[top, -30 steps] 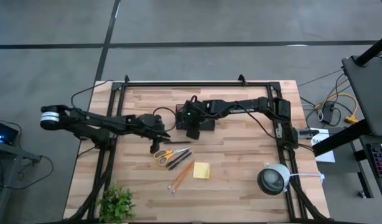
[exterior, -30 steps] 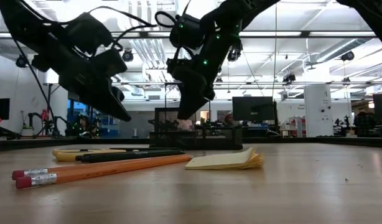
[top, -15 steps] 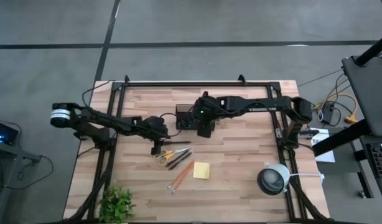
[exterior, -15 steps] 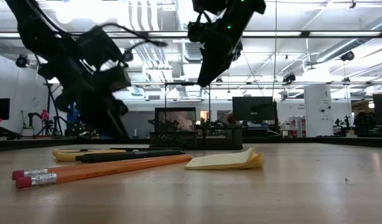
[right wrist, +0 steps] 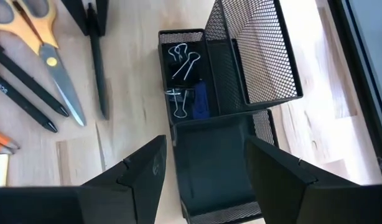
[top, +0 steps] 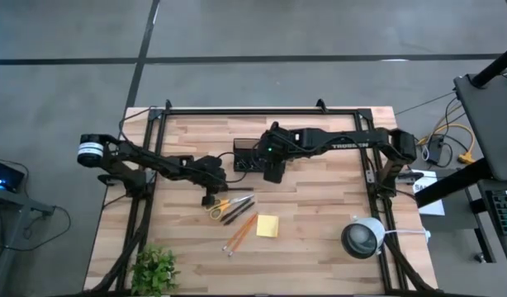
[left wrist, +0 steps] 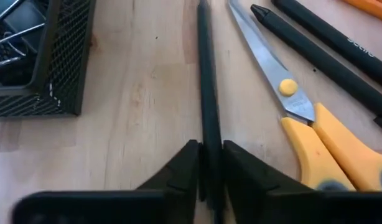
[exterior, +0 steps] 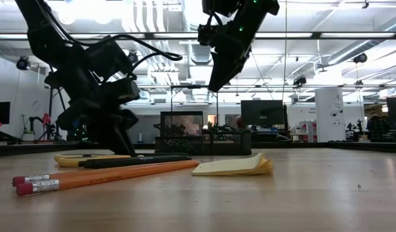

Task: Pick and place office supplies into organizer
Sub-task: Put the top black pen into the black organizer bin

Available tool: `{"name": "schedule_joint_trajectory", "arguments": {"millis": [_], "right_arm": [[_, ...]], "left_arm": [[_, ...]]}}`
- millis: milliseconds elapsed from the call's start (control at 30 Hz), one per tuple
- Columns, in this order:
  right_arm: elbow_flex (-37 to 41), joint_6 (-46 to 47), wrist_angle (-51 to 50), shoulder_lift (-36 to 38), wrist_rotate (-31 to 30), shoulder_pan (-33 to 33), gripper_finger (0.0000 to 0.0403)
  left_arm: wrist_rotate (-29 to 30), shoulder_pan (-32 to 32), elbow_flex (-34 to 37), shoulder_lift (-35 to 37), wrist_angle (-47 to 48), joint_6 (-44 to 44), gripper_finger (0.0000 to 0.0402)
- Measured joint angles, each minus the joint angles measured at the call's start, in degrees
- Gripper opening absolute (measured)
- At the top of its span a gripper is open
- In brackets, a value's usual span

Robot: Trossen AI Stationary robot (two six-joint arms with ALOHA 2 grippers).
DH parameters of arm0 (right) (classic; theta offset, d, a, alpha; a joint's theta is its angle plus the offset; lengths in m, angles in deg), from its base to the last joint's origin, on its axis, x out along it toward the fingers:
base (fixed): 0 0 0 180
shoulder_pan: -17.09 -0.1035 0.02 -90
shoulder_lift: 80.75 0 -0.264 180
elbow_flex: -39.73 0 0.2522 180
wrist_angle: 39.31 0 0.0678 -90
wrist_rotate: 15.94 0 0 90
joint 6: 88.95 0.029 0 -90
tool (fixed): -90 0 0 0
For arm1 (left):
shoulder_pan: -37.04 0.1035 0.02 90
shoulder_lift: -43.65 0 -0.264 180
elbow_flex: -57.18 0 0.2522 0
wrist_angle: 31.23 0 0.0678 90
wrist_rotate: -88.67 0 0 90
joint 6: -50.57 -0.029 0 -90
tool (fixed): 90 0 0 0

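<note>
My left gripper (left wrist: 209, 171) is down at the table, shut on a dark pen (left wrist: 203, 74) that lies beside the yellow-handled scissors (left wrist: 315, 124). Two more dark pens (top: 237, 210), the orange pencils (top: 239, 233) and the yellow sticky-note pad (top: 267, 225) lie flat on the wood nearby. My right gripper (right wrist: 203, 180) hangs open above the black mesh organizer (right wrist: 228, 74), touching nothing. One compartment of the organizer holds paper clips and a small dark blue block (right wrist: 200, 99). My left gripper pinches the dark pen near one end (left wrist: 209, 140) between its two fingers (left wrist: 185, 165). The fingers come from above, slanting down, and lie along the pen. The rest of the pen rests on the table, pointing to the right.
A small green plant (top: 154, 268) stands at the table's near left corner and a round white-grey device (top: 362, 238) at the near right. Bare wood (top: 319, 206) lies right of the sticky-note pad. A black frame (top: 262, 110) borders the table.
My left gripper has come down from above the supplies to the table, onto the pen beside the scissors. My right gripper has risen from the organizer and shifted a little toward the table's right edge, then held still.
</note>
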Motion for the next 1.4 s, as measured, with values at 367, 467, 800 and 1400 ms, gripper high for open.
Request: {"name": "schedule_joint_trajectory", "arguments": {"millis": [367,467,800,1400], "right_arm": [[0.0,1.8,-0.3,7.6,-10.8,-0.3,0.0201],[0.0,1.8,-0.3,11.0,-16.2,0.0,0.0201],[0.4,1.8,-0.4,15.4,-21.0,1.3,0.0201],[11.2,7.1,-3.2,15.4,-20.9,1.3,0.0201]], "left_arm": [[3.1,0.0,-5.8,10.9,18.6,-2.4,0.001],[10.3,0.1,-14.8,17.0,30.3,-11.4,0.0003],[28.8,6.3,-38.6,8.8,48.2,-41.2,0.0004],[-3.1,4.7,-27.7,5.1,39.9,0.1,0.0]]}}
